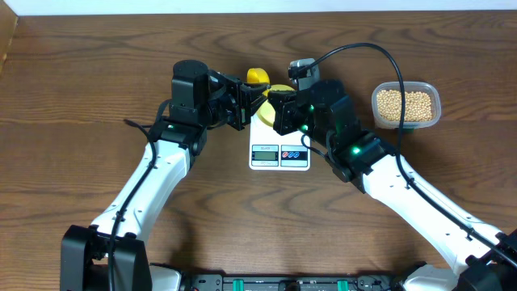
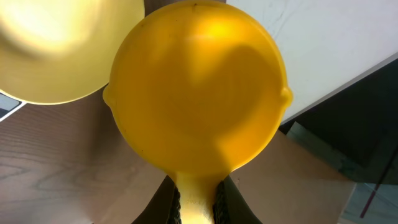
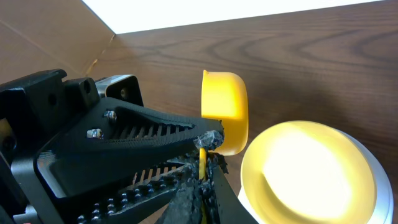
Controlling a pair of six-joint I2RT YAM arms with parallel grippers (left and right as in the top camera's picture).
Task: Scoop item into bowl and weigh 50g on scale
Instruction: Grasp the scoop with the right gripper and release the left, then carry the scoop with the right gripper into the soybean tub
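The small yellow scoop (image 2: 199, 93) fills the left wrist view, its handle pinched between the fingers of my shut left gripper (image 2: 198, 205). In the right wrist view my right gripper (image 3: 202, 171) is shut on the thin yellow handle just behind the scoop's cup (image 3: 225, 115), beside the left gripper's black fingers (image 3: 143, 134). The pale yellow-green bowl (image 3: 311, 174) stands on the white scale (image 1: 279, 153), right of the scoop and with no beans showing in it. Overhead, both grippers (image 1: 242, 103) (image 1: 276, 109) meet over the scale's back edge. The beans (image 1: 404, 103) lie in a clear tub.
The clear plastic tub (image 1: 432, 101) stands on the wooden table to the right of the scale, behind the right arm. A black cable (image 1: 380, 52) loops over the right arm toward the tub.
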